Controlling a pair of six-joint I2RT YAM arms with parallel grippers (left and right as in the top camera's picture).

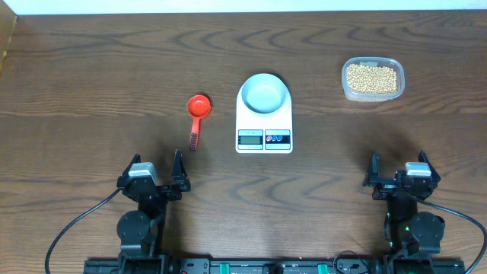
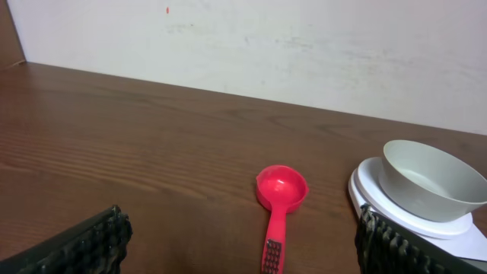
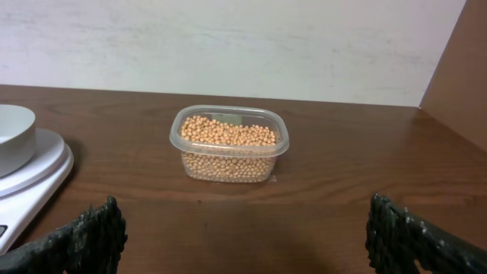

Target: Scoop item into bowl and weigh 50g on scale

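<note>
The left gripper [image 1: 157, 166] and right gripper [image 1: 399, 166] stand spread, empty. The soybeans [image 1: 371, 78] look loose and rolling; better to take the light red scoop [image 1: 198, 108] by its ribbed handle.

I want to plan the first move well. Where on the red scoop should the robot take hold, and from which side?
Grip the scoop by its thin handle, near the ribbed end, coming from above with the left end effector. The scoop lies flat, cup up, and the handle points toward that arm, so its open jaws can close across the narrow width.
</note>
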